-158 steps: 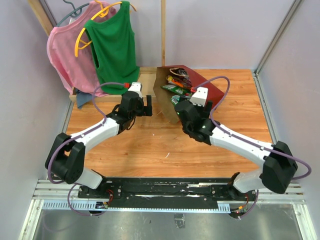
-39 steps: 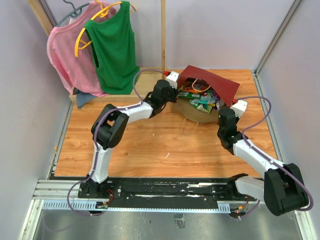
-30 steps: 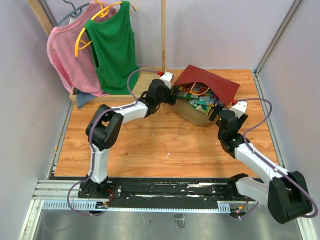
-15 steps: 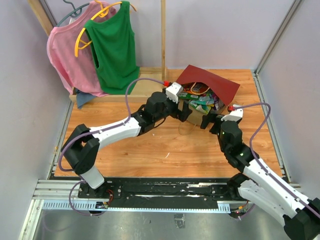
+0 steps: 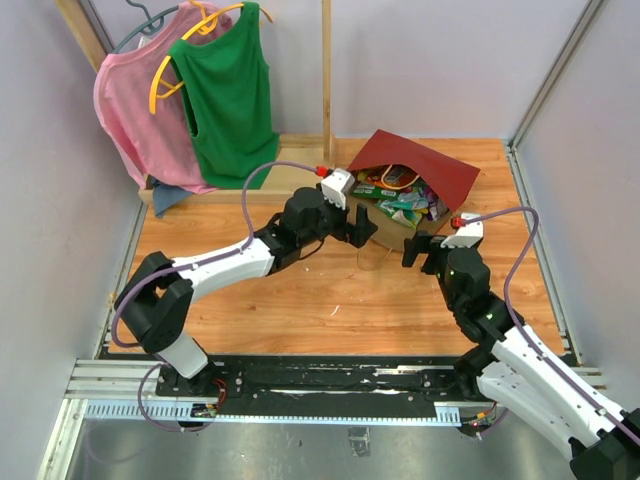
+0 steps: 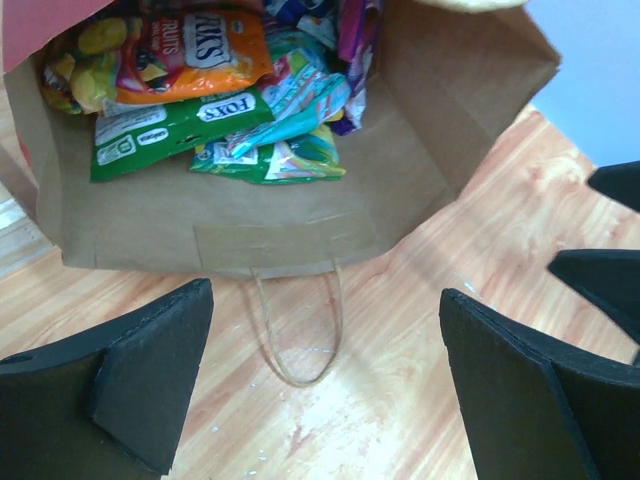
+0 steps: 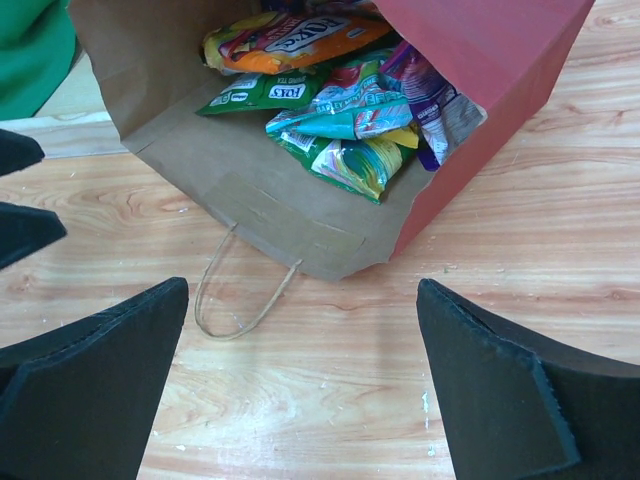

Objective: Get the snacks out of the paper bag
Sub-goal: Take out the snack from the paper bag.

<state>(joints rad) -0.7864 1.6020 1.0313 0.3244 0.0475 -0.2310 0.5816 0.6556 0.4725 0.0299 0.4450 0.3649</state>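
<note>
The paper bag [image 5: 432, 171] lies on its side on the wooden table, red outside and brown inside, its mouth facing the arms. The snacks [image 5: 398, 198] sit inside it: an orange packet [image 6: 200, 55], a green packet [image 6: 165, 120], a teal-green one [image 7: 350, 150] and a purple one [image 7: 440, 100]. A loop handle [image 6: 300, 383] lies flat on the wood in front of the mouth. My left gripper [image 5: 362, 228] hangs open just before the bag's left lip, holding nothing. At the right lip my right gripper [image 5: 415, 250] is also open and empty.
A green top [image 5: 230, 90] and a pink top [image 5: 135, 110] hang on hangers at the back left, beside a wooden post [image 5: 326, 70]. Grey walls close the table on three sides. A metal rail [image 5: 340, 385] runs along the near edge.
Both grippers have opened wide and pulled back toward me from the bag's left and right edges. The bag has settled with its mouth facing the arms.
</note>
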